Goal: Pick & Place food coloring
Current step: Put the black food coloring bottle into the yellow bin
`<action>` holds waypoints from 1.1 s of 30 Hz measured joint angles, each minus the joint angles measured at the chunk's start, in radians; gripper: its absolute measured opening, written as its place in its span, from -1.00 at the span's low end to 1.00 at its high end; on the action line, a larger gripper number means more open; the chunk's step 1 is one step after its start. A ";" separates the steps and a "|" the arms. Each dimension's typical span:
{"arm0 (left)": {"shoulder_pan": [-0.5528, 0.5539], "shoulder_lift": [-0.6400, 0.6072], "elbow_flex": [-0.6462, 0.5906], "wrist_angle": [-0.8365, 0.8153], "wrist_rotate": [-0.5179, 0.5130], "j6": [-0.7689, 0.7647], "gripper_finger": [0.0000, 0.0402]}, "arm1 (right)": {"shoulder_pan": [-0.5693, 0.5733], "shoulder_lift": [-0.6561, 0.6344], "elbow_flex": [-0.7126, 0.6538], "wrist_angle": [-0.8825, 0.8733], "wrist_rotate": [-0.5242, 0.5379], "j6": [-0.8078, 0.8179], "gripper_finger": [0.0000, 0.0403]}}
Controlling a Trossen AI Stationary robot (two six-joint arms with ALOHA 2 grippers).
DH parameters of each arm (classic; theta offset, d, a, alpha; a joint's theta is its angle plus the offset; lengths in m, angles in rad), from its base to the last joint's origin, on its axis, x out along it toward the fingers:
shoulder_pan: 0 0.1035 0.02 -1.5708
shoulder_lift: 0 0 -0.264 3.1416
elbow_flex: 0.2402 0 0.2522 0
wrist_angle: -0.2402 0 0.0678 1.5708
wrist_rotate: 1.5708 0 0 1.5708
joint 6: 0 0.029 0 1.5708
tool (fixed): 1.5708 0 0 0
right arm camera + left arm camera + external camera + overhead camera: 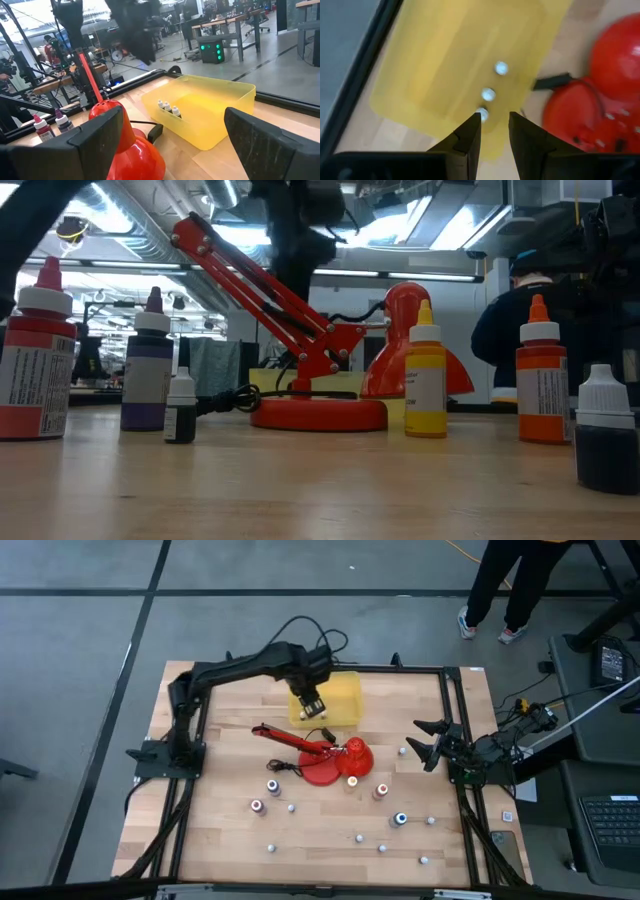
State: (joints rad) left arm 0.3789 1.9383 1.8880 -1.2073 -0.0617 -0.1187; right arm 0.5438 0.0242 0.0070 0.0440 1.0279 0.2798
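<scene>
Several food coloring bottles stand upright on the table: purple (273,785), dark red (257,806), yellow (352,780), orange-red (381,790) and blue (401,819). Three tiny white-capped bottles (488,94) lie in a row on the floor of a yellow bin (335,698) at the far middle. My left gripper (495,125) hangs above the bin, pointing steeply down, open by a narrow gap with nothing between its fingers. At the table's right edge, my right gripper (170,145) waits level and wide open, holding nothing.
A red desk lamp (330,755) lies in the middle, its round base (318,413) on the table and its arm reaching toward the left. Small pale-capped bottles (358,837) are scattered over the near half. A person (505,585) stands beyond the far right corner.
</scene>
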 joint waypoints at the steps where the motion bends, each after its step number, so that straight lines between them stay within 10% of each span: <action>1: -0.009 -0.031 -0.031 0.025 0.000 -0.010 -0.53 | 0.000 0.000 0.000 0.000 0.000 0.000 0.72; 19: -0.206 -0.664 -0.455 0.154 -0.259 -0.244 -0.06 | 0.000 0.000 0.000 0.000 0.000 0.000 0.72; 33: -0.724 -0.590 -0.373 0.108 -0.273 -0.192 -0.08 | 0.000 0.000 0.000 0.000 0.000 0.000 0.72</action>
State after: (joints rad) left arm -0.3455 1.3483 1.5148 -1.0989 -0.3351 -0.3111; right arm 0.5438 0.0238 0.0071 0.0437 1.0279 0.2798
